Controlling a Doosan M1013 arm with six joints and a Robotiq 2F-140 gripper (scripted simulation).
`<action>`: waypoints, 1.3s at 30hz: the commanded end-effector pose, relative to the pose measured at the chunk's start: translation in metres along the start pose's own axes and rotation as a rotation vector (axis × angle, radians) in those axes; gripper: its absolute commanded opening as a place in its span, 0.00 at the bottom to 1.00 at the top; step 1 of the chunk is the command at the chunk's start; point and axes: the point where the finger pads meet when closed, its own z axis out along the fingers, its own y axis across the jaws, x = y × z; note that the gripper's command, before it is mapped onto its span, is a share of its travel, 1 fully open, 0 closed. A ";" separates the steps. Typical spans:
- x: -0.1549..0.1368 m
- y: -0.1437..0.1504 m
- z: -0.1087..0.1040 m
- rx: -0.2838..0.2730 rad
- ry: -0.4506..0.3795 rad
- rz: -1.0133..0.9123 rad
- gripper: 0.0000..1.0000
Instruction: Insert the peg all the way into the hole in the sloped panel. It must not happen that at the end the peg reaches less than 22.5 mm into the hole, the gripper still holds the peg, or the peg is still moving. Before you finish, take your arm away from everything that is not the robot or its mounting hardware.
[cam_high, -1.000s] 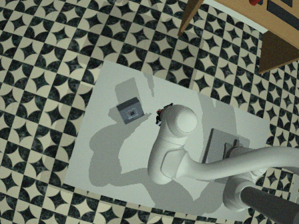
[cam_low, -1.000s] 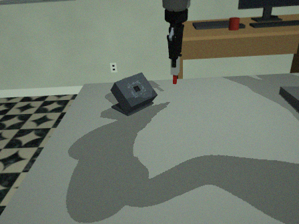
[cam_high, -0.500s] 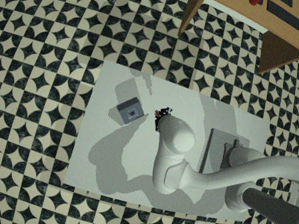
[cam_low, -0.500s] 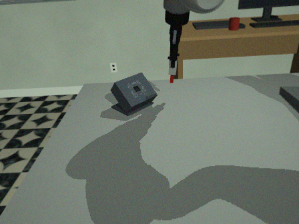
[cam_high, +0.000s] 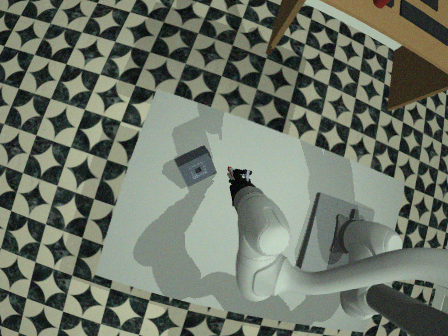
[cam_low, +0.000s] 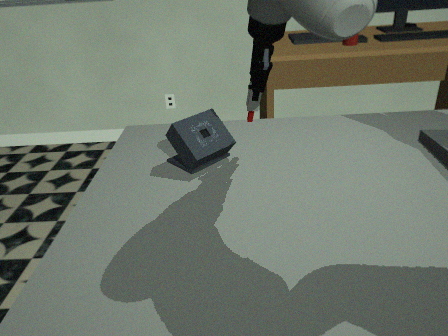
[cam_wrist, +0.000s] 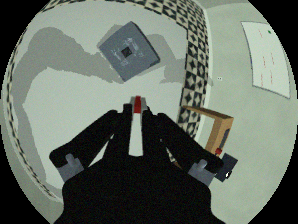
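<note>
Wooden desk (cam_low: 350, 60) behind my table (cam_low: 325, 200), red cup (cam_low: 351, 40) on it. Wall outlet (cam_low: 170, 101). Checkered floor (cam_high: 75, 75).

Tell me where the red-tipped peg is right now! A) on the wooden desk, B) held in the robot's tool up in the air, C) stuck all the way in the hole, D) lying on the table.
B: the tool is shut on the peg, hanging apart from the sloped panel, whose square hole shows dark and unfilled.

top looks straight down, exterior low across table (cam_low: 325, 200), wrist along fingers.
</note>
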 end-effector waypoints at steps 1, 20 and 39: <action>0.004 -0.003 -0.004 -0.025 0.021 -0.054 0.00; 0.031 -0.029 -0.029 -0.152 0.131 -0.335 0.00; 0.059 -0.066 -0.061 -0.279 0.245 -0.619 0.00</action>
